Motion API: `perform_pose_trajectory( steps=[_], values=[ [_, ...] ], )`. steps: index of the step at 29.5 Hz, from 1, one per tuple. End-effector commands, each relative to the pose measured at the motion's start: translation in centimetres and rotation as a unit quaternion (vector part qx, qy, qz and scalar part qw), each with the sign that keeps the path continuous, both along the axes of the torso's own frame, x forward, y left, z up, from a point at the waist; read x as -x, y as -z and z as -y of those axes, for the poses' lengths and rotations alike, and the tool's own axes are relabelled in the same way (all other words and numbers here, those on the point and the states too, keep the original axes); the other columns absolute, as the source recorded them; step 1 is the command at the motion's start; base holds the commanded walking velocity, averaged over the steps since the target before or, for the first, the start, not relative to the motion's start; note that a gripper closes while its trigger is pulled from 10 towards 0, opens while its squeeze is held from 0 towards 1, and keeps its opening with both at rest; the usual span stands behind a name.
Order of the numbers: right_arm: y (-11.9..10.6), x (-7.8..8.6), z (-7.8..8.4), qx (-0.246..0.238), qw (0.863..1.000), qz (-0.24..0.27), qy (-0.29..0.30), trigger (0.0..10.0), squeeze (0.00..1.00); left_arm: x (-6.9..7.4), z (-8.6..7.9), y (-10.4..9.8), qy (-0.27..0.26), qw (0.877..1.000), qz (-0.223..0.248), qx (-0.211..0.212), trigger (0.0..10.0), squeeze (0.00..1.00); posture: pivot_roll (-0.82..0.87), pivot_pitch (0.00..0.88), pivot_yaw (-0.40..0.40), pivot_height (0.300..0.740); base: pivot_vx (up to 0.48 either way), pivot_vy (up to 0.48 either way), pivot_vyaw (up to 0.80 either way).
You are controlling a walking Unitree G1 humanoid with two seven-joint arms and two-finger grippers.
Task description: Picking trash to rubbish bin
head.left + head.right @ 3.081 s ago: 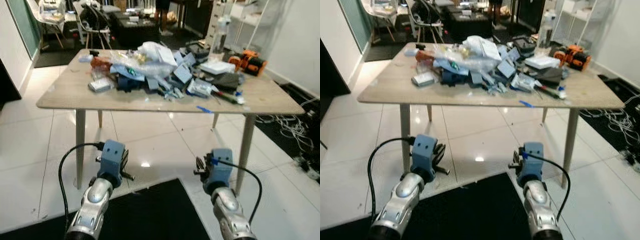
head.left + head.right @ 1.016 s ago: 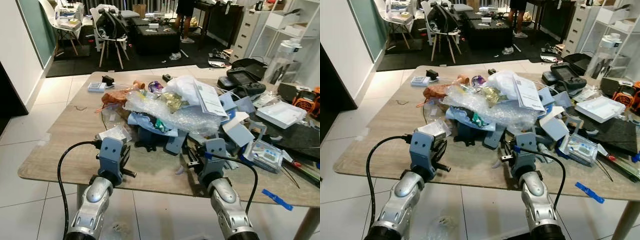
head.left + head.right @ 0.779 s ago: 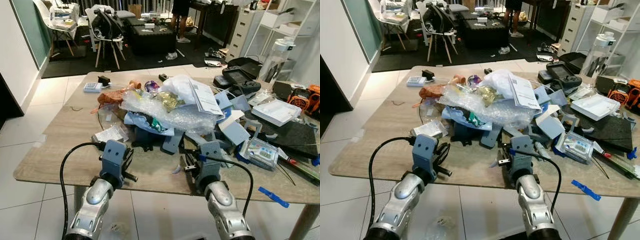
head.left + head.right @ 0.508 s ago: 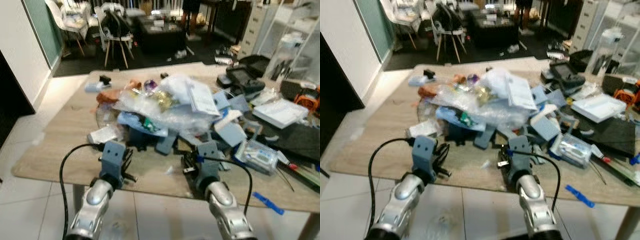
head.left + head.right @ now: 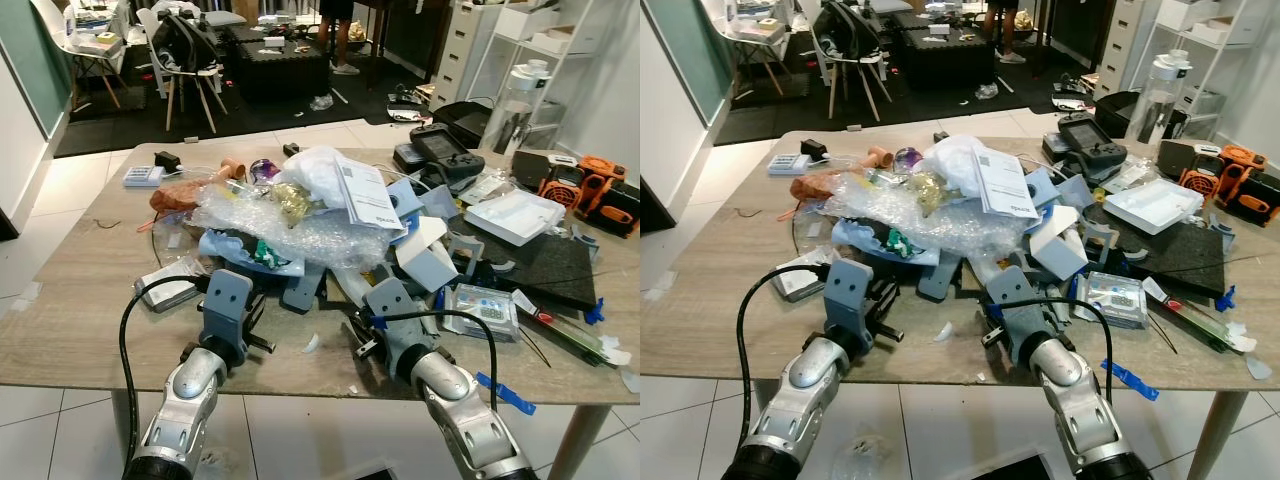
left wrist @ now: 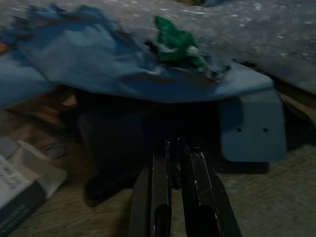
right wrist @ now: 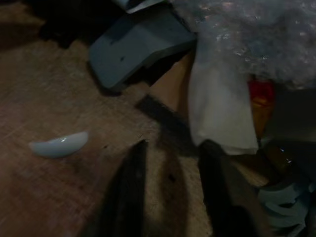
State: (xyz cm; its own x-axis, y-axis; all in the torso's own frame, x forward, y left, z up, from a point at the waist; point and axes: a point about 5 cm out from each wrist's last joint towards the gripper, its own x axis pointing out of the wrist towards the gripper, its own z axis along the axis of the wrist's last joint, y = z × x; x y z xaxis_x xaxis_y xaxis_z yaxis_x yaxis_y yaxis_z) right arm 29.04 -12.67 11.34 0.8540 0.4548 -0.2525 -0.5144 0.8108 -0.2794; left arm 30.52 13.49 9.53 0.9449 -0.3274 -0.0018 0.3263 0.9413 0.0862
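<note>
A heap of trash covers the wooden table (image 5: 70,300): clear bubble wrap (image 5: 300,228), a white bag with a printed sheet (image 5: 345,185), a blue wrapper (image 6: 94,59) with a green scrap (image 6: 177,42), and grey-blue plastic pieces (image 5: 430,262). My left gripper (image 6: 171,148) is shut and empty, pointing at the dark gap under the blue wrapper. My right gripper (image 7: 173,155) is open just above the tabletop at the heap's near edge. A small white curved scrap (image 7: 58,145) lies on the wood beside it, also seen between both arms (image 5: 308,343).
To the right lie a black mat (image 5: 540,265), a white box (image 5: 510,215), an orange tool (image 5: 590,180), a controller (image 5: 445,150) and a bottle (image 5: 520,95). Blue tape (image 5: 505,392) sits by the front edge. Chairs (image 5: 185,50) stand beyond. Crumpled plastic (image 5: 865,450) lies on the floor.
The camera has come much closer to the table and shifted slightly right. Both grippers, earlier below the table's edge, now reach over its front edge to the heap.
</note>
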Motion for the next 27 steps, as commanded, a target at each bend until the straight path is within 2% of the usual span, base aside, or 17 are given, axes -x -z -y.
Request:
perform_pose_trajectory(
  steps=[1,5,10,11,15,18,23,27],
  values=[
    [-0.5,0.2,-0.2,0.007,1.000,-0.019,-0.016,10.0,1.00,-0.1,-0.4,0.0,0.000,1.000,0.001,-0.005,10.0,0.00,-0.05,0.054,0.013,0.740,0.000,0.000,0.00],
    [-0.7,0.6,0.8,0.065,0.996,-0.054,-0.024,10.0,1.00,-0.1,-0.4,-0.2,0.014,1.000,0.005,-0.001,10.0,0.00,-0.05,0.057,0.015,0.740,0.000,0.000,0.00],
    [-0.6,1.2,1.0,0.045,0.993,-0.102,0.028,10.0,1.00,0.0,0.0,-0.2,0.034,0.999,0.004,-0.003,10.0,0.00,-0.05,0.060,0.015,0.740,0.000,0.000,0.00],
    [-0.6,1.2,1.0,0.045,0.993,-0.102,0.028,10.0,1.00,0.0,0.0,-0.2,0.034,0.999,0.004,-0.003,10.0,0.00,-0.05,0.060,0.015,0.740,0.000,0.000,0.00],
    [-1.1,1.2,2.1,0.047,0.990,-0.087,0.103,10.0,1.00,0.1,0.0,-0.3,0.039,0.999,0.006,-0.003,10.0,0.00,-0.06,0.062,0.018,0.740,0.000,0.000,0.00],
    [-1.3,1.3,2.3,0.046,0.988,-0.082,0.119,10.0,1.00,0.1,0.1,-0.3,0.040,0.999,0.007,-0.002,10.0,0.00,-0.06,0.062,0.021,0.740,0.000,0.000,0.00],
    [-2.1,1.1,3.2,0.026,0.983,-0.043,0.177,10.0,1.00,0.0,0.2,-0.3,0.046,0.999,0.008,-0.001,10.0,0.00,-0.06,0.065,0.028,0.740,0.000,0.000,0.00],
    [-2.1,1.0,3.8,0.029,0.979,-0.045,0.196,10.0,1.00,0.0,0.3,-0.4,0.050,0.999,0.008,-0.002,10.0,0.00,-0.07,0.066,0.031,0.740,0.000,0.000,0.00]
  ],
)
